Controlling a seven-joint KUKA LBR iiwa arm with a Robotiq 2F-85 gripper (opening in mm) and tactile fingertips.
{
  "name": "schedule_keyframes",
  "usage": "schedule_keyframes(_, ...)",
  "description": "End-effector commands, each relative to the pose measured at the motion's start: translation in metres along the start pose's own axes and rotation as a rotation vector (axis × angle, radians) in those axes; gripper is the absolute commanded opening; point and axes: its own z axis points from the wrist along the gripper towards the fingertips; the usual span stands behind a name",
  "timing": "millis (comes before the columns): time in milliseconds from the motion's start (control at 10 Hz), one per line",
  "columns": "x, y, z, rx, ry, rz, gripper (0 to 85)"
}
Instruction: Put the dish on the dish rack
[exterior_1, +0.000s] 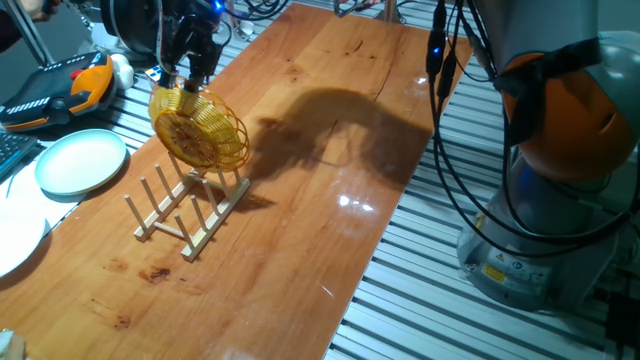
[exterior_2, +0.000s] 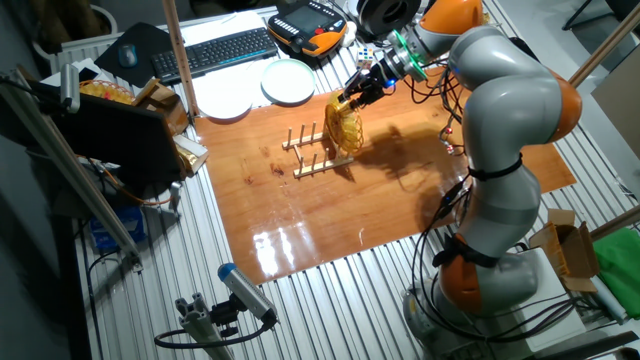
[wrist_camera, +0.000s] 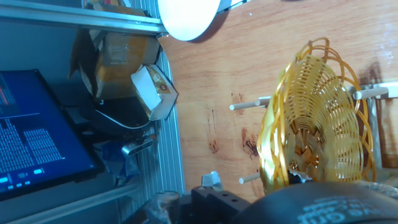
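The amber-yellow ribbed dish (exterior_1: 198, 128) stands on edge, tilted, in my gripper (exterior_1: 185, 78), which is part open and holds its upper rim. The dish hangs over the far end of the small wooden dish rack (exterior_1: 190, 215), its lower edge down by the far pegs; I cannot tell whether it touches them. The other fixed view shows the same: gripper (exterior_2: 357, 92), dish (exterior_2: 343, 125), rack (exterior_2: 315, 152). In the hand view the dish (wrist_camera: 314, 124) fills the right side, with rack pegs (wrist_camera: 249, 106) showing behind it. My fingertips are hidden there.
A pale white-green plate (exterior_1: 82, 162) and a larger white plate (exterior_1: 15, 235) lie left of the rack. An orange-black pendant (exterior_1: 60, 90) and a keyboard (exterior_2: 215, 50) lie beyond. The robot base (exterior_1: 560, 150) and cables stand at the right. A cardboard box (wrist_camera: 124, 68) and a monitor (wrist_camera: 37, 130) are off the table.
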Motion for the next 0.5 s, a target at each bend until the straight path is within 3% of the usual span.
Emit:
schedule_keyframes(0,0.0004,-0.0013,0.0,0.007,-0.002,-0.003,54.7)
schedule_keyframes(400,0.0027,-0.0061,-0.0043,0.045,-0.01,-0.041,55.0)
